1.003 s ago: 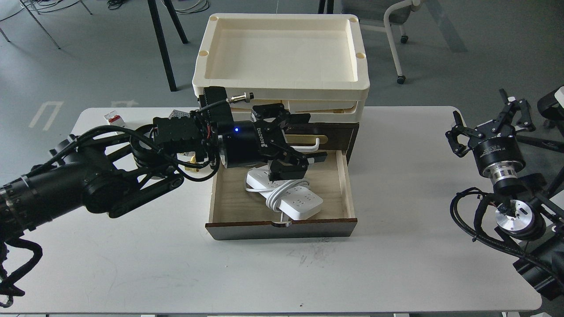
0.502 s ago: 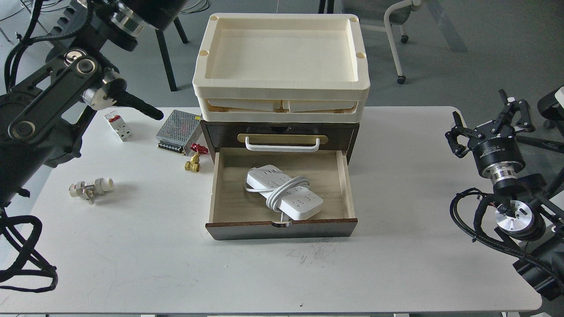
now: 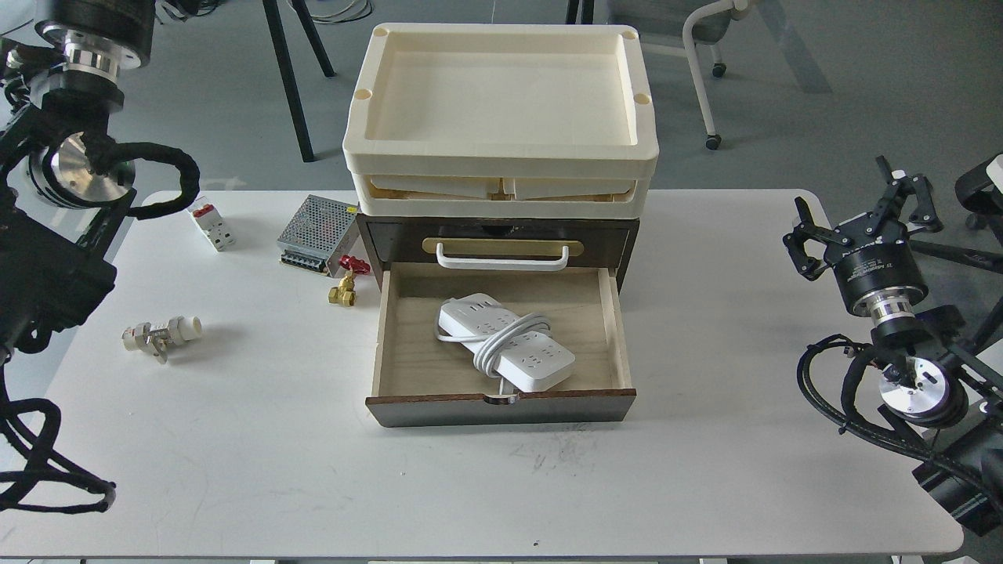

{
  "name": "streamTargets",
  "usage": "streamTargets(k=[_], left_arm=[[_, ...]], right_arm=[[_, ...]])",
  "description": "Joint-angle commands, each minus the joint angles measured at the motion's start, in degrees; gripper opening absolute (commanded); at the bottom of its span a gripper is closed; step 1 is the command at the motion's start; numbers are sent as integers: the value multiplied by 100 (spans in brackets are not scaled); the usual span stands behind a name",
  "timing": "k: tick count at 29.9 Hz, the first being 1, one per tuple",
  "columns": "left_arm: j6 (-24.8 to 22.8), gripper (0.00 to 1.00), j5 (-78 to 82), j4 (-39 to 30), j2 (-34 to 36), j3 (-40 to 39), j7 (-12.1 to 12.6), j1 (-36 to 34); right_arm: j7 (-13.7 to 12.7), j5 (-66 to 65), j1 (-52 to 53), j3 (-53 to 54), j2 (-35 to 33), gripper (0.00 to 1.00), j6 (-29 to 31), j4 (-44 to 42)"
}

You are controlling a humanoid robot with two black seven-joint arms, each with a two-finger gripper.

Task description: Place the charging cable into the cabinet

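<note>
The charging cable [image 3: 505, 341], a white power strip with its cord looped round the middle, lies diagonally inside the pulled-out lower drawer [image 3: 407, 345] of the dark brown cabinet [image 3: 376, 235]. Nothing touches it. The upper drawer with the white bar handle [image 3: 501, 258] is closed. My left arm [image 3: 55, 235] is raised at the far left, and its gripper is beyond the top edge of the view. My right gripper [image 3: 858, 207] hovers at the right table edge, far from the cabinet, open and empty.
Cream plastic trays [image 3: 501, 168] are stacked on the cabinet. Left of it lie a perforated metal power-supply box [image 3: 316, 233], a circuit breaker [image 3: 210, 225], a brass valve with a red handle [image 3: 347, 282] and a small white fitting [image 3: 163, 333].
My left arm has pulled back from above the drawer, up and to the far left, leaving the power strip lying in the drawer. My right gripper has shifted slightly left.
</note>
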Motion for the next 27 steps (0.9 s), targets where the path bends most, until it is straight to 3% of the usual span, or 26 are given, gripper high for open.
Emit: streamTargets(k=[1, 7, 15, 27], left_arm=[[-170, 99, -130, 234, -17, 2, 14, 319], [-152, 99, -183, 164, -87, 55, 269, 996], [-539, 99, -218, 243, -290, -16, 216, 1480], [-706, 99, -200, 260, -447, 37, 242, 1788]], right_arm=[[-28, 13, 0, 23, -3, 100, 103, -18], [-151, 83, 17, 76, 41, 100, 112, -79], [-151, 109, 26, 102, 50, 100, 51, -80], [-151, 127, 105, 243, 33, 100, -196, -115]])
